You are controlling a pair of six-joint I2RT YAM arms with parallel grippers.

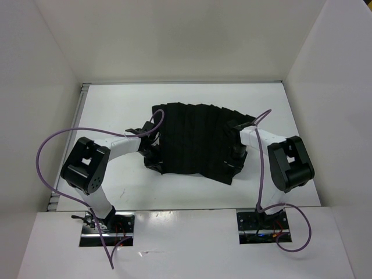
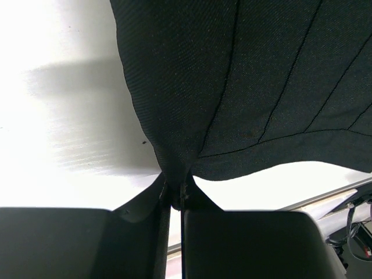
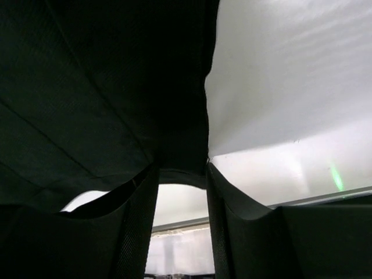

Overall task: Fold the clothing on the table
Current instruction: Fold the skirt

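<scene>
Lying near the middle of the table [image 1: 116, 104], the clothing [image 1: 195, 142] is spread mostly flat. It is clear of all four table edges. Its pleat ridges run from the far side toward the near side, and the far hem fans out wider than the near hem.

Left gripper [image 2: 174, 195]: at the garment's left edge, toward its near-left corner. Fingers are pressed almost together, with a gathered fold of the black cloth pinched between the tips. In the left wrist view the cloth rises away from the tips and throws a shadow on the white surface.

Right gripper [image 3: 181, 174]: at the garment's right edge. Fingers stand apart. The cloth's edge spans the gap at the tips, with bright table showing under it. The cloth is not clamped and only lies between the fingers.

A purple cable [image 1: 49, 151] loops from the left arm; another [image 1: 261, 168] runs down the right arm.
</scene>
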